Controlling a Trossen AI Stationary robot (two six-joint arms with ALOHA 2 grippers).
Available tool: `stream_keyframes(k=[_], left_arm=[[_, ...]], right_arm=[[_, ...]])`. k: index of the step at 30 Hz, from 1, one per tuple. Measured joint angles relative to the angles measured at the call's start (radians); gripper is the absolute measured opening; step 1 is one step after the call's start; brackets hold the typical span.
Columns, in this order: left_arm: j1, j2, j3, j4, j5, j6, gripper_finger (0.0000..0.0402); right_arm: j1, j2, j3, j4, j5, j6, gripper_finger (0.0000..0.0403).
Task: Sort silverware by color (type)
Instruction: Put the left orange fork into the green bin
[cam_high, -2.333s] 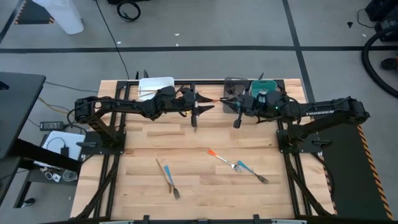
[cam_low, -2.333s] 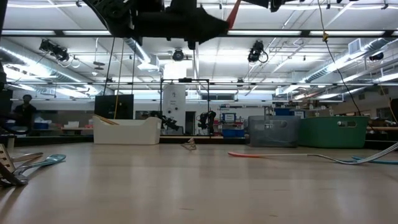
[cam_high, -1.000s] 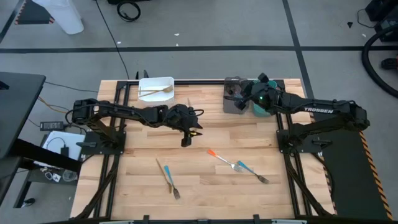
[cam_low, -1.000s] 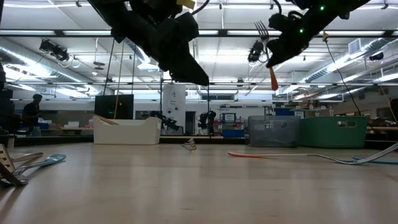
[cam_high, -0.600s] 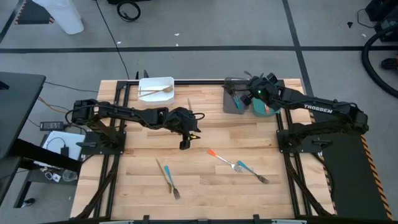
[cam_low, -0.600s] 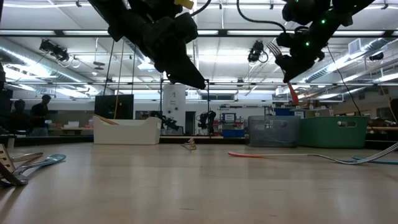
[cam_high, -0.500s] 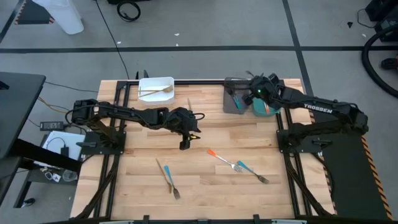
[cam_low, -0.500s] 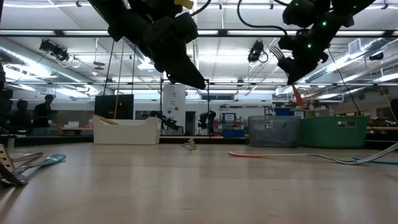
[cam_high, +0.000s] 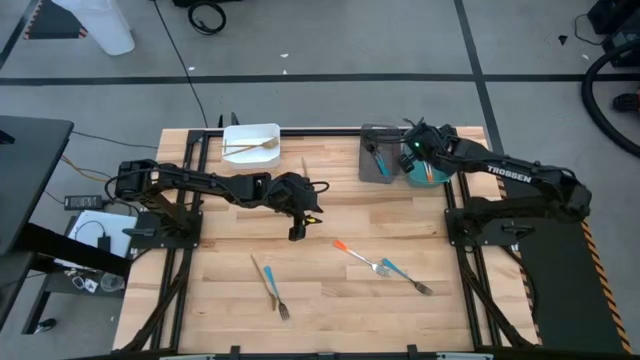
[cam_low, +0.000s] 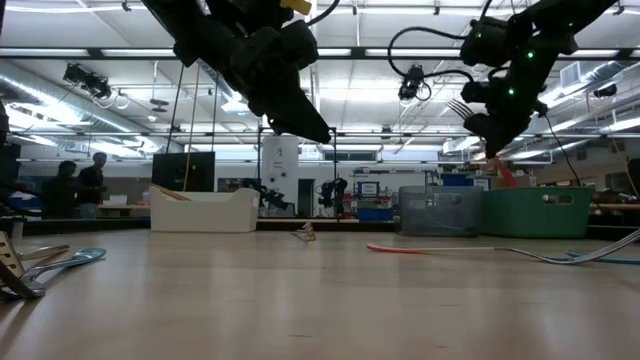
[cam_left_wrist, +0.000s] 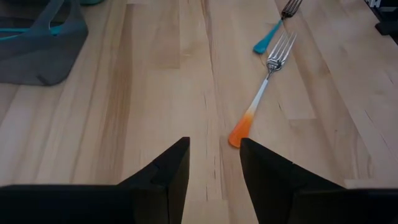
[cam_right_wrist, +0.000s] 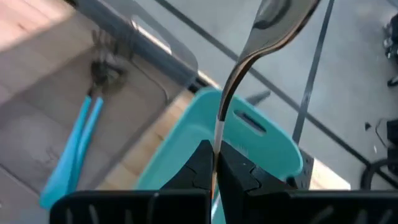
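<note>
- Looking straight down, the right gripper (cam_high: 420, 152) hovered over the round teal bin (cam_high: 428, 176) at the table's far edge, beside the grey bin (cam_high: 372, 168) holding blue-handled utensils (cam_high: 377, 158). The left gripper (cam_high: 297, 231) hung over mid-table. An orange-handled metal fork (cam_high: 356, 256) lay beside a blue-handled fork (cam_high: 404, 276); a thin tan fork (cam_high: 272, 292) lay apart; the white bin (cam_high: 250, 140) held a gold piece.
- From table height, the right gripper (cam_low: 490, 125) carried a fork tines-up, its orange handle tip (cam_low: 505, 172) dangling above the teal bin (cam_low: 540, 212).
- Past the left wrist, the left gripper (cam_left_wrist: 214, 163) stood with jaws spread and empty, aimed near the handle of the orange-handled fork (cam_left_wrist: 261, 101).
- Past the right wrist, the jaws were pressed together, pinching the held fork's shaft (cam_right_wrist: 235, 73) over the teal bin (cam_right_wrist: 236, 146).
- Judged step: dropping the orange fork. Next, the right jaws should part squarely over the bin, and the left should descend on the orange handle.
</note>
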Motion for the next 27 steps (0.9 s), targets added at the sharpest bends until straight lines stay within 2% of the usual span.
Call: stream_keyframes(k=[8,15,27], left_arm=[[0.000,0.000,0.000,0.000,0.000,0.000,0.0150],[0.000,0.000,0.000,0.001,0.000,0.001,0.0150],[0.000,0.000,0.000,0.001,0.000,0.001,0.0150]], right_arm=[[-0.062,0.003,0.000,-0.134,-0.049,0.022,0.0016],[-0.108,0.003,0.000,-0.238,-0.143,0.037,0.0016],[-0.121,0.004,0.000,-0.284,-0.150,0.046,0.0016]])
